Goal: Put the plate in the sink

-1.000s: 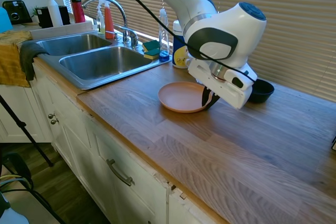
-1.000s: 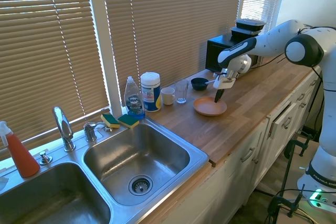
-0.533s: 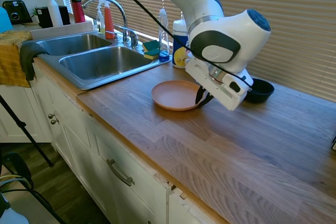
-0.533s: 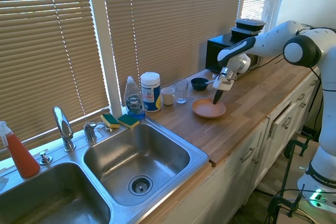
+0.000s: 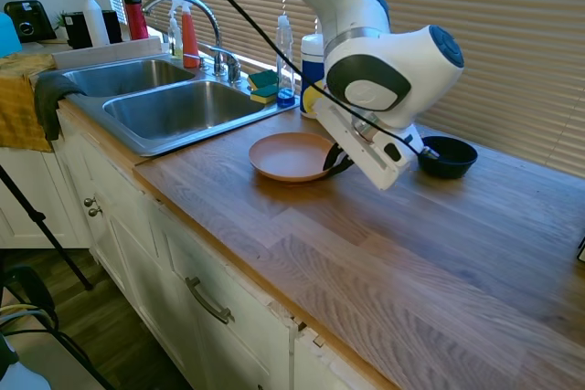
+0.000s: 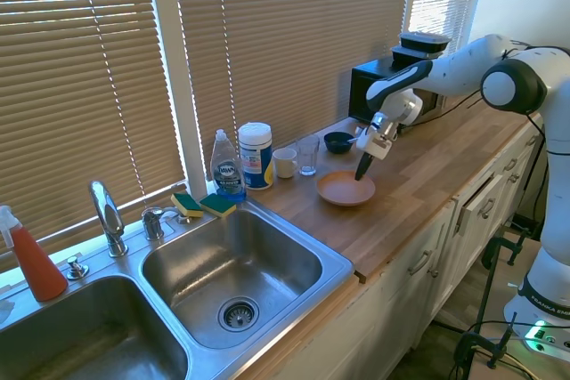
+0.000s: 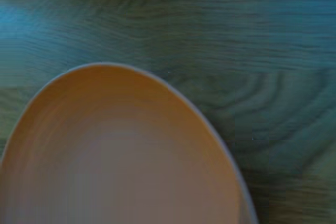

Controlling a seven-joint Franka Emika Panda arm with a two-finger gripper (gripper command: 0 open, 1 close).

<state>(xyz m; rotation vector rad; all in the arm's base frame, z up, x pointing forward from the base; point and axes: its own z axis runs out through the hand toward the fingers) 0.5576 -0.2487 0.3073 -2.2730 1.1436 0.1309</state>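
First exterior view: plate (image 5: 288, 154) lies flat (round, rim upward), fingers (image 5: 335, 161) clamped on its rim.

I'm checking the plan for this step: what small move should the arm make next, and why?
Probably carry on sliding the plate across the wooden counter toward the sink. The gripper is at the plate's rim on the side away from the sink, and a stretch of bare counter separates the plate from the nearer basin.
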